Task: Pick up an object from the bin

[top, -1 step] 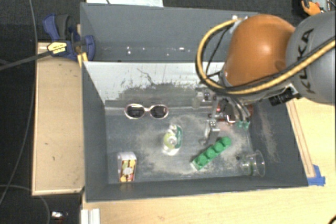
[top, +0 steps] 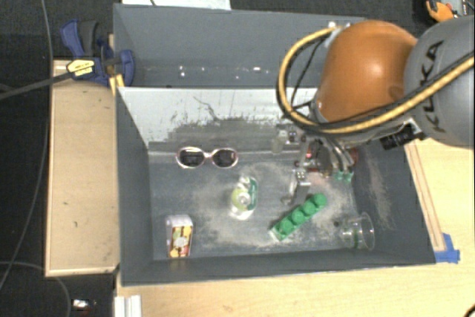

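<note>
Camera view: arm [top: 371, 70] from R, gripper [top: 297, 188] above green strip [top: 298, 217].

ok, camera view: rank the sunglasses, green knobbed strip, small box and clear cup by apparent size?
1. Sunglasses and green knobbed strip: about the same length, too close to rank.
2. Clear cup and small box: both smaller, and also too alike to rank; the cup's outline is faint.
</note>
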Available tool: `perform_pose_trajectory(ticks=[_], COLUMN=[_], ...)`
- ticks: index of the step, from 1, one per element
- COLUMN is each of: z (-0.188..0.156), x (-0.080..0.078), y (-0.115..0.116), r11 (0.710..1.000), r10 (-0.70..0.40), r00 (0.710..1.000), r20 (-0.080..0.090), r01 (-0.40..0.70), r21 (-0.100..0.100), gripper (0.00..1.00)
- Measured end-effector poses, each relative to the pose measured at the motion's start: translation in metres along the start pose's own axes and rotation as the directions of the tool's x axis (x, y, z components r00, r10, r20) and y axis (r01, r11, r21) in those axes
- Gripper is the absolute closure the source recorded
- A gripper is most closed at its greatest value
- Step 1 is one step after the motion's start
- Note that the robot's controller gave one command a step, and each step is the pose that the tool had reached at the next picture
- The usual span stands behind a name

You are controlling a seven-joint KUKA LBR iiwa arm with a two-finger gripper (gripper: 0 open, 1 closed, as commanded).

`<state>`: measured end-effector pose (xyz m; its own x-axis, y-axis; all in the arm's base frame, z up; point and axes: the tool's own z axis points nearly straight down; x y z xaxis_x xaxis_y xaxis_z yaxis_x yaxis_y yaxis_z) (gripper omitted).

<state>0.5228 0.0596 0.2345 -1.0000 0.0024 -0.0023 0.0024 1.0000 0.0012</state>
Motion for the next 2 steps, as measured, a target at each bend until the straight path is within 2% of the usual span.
perform_pose_trajectory(ticks=[1, 2], z=[0.032, 0.033], x=[0.008, -0.032], y=[-0.023, -0.048], r11=[0.952, 0.93], r10=[-0.308, -0.367], r00=[0.952, 0.93], r20=[0.002, 0.007], r01=[0.308, 0.367], r21=[0.0, 0.003], gripper=[0.0, 0.0])
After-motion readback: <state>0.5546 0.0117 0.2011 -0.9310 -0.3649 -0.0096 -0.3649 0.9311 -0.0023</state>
